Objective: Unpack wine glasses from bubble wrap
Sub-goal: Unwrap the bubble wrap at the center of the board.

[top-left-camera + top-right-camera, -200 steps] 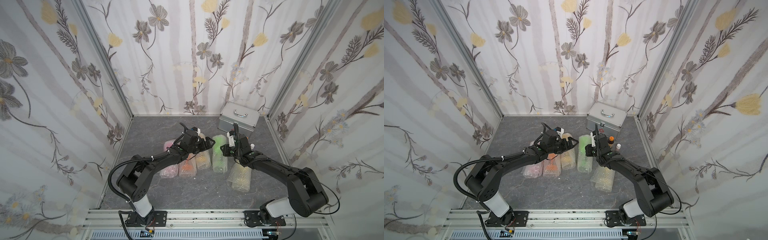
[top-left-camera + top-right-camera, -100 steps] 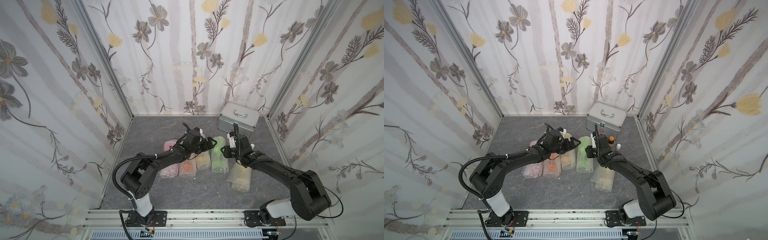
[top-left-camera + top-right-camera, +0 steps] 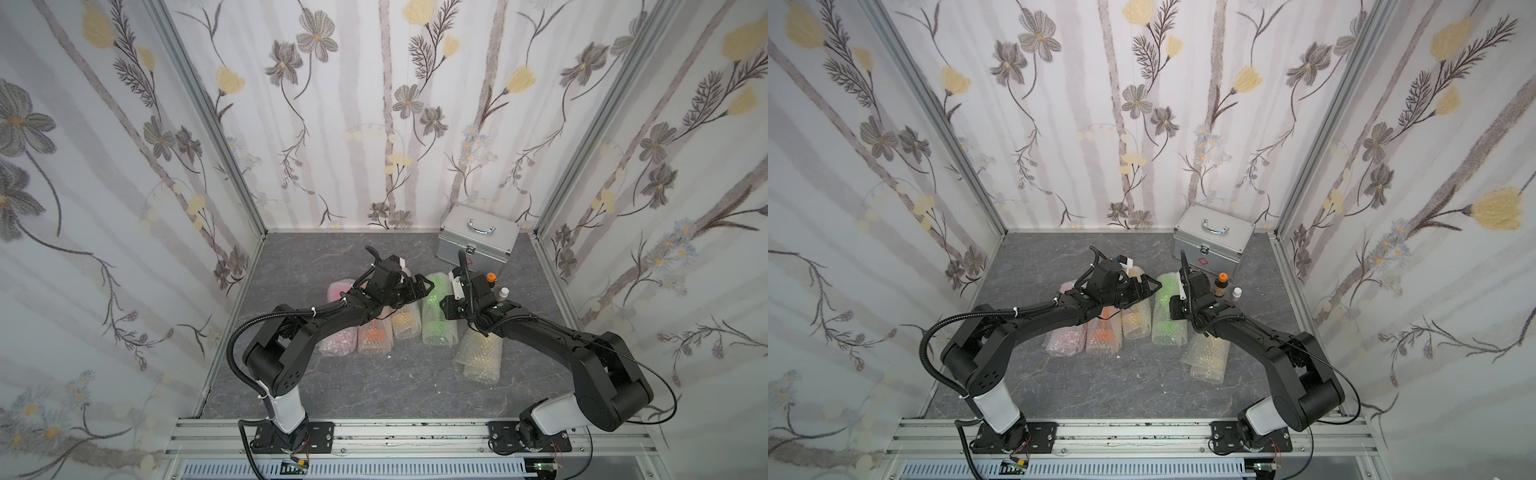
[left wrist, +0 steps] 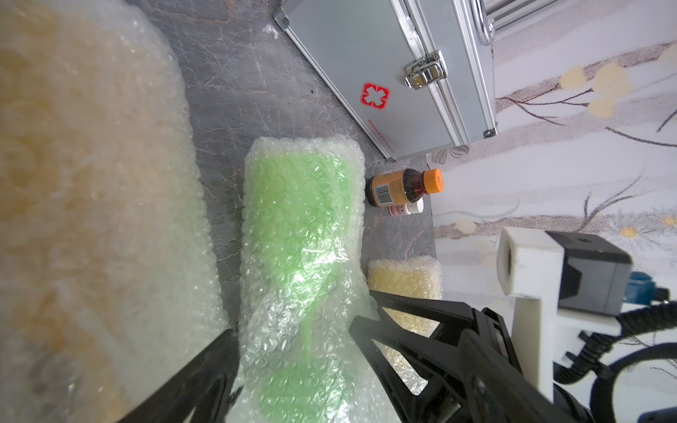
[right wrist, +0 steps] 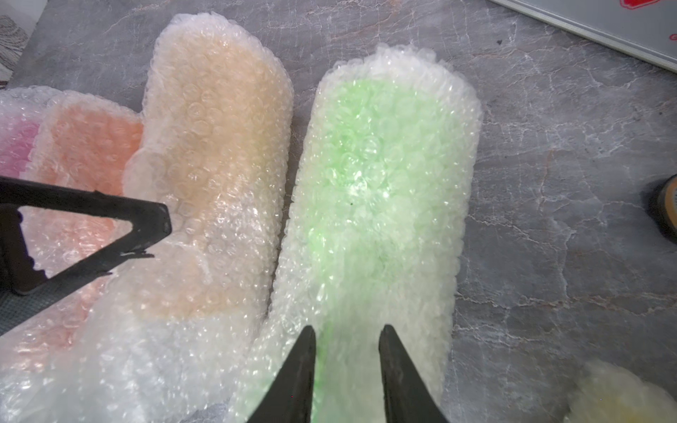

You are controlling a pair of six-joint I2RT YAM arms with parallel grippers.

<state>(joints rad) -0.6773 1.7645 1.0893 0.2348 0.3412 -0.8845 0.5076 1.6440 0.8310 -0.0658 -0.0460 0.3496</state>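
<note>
Five rolls of bubble wrap lie side by side on the grey floor, each with a wine glass showing through: pink [image 3: 338,340], orange [image 3: 374,334], amber [image 3: 405,322], green [image 3: 436,316] and yellow [image 3: 478,353]. My left gripper [image 4: 293,327] is open wide, with one finger on either side of the green roll [image 4: 300,219]. My right gripper [image 5: 346,329] hangs over the same roll [image 5: 384,183]. Its jaws stand a narrow gap apart with green wrap between them. Whether they pinch it is unclear. One left finger [image 5: 128,227] lies over the amber roll [image 5: 219,146].
A silver case [image 3: 478,245] with a red cross stands at the back right. A brown bottle with an orange cap [image 3: 491,279] and a small white bottle [image 3: 503,293] stand beside the green roll. Papered walls close in three sides.
My left gripper has hardly moved, staying open. The right gripper has hardly moved.
</note>
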